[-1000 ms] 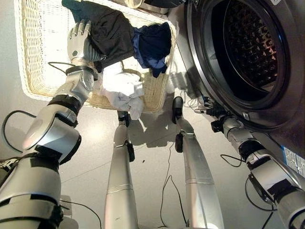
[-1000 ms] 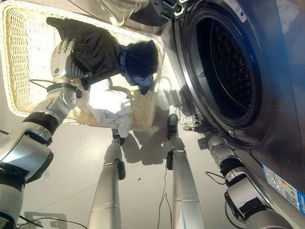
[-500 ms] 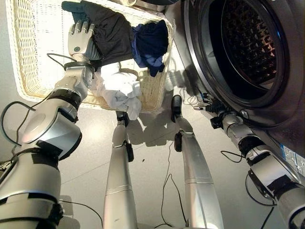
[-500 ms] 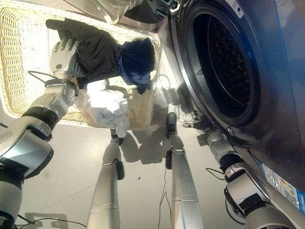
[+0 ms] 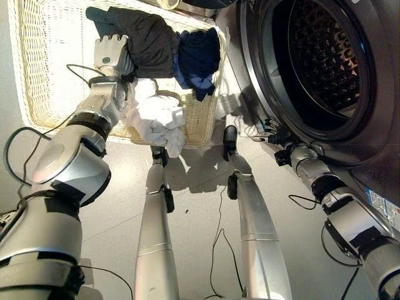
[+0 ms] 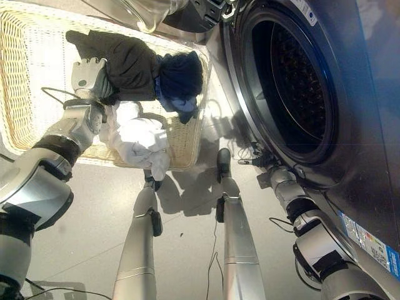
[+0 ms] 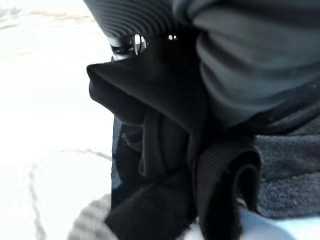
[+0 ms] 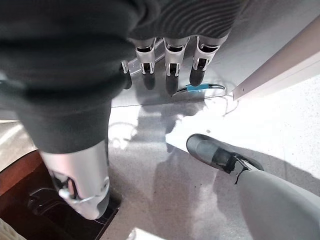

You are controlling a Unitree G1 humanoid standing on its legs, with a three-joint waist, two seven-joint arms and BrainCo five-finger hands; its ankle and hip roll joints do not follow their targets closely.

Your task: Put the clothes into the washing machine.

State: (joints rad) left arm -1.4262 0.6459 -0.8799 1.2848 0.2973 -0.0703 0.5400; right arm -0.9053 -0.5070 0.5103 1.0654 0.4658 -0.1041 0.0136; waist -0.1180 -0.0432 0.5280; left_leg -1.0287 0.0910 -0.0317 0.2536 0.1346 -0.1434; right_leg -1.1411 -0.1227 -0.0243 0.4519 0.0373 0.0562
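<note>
We are looking at a cream woven basket (image 5: 44,75) holding a black garment (image 5: 147,40), a navy blue garment (image 5: 199,56) and a white cloth (image 5: 159,119). The washing machine (image 5: 375,75) is showing a dark grey front and a black drum (image 5: 322,59) dotted with a regular hole pattern. The floor (image 5: 200,206) is appearing pale grey.
</note>
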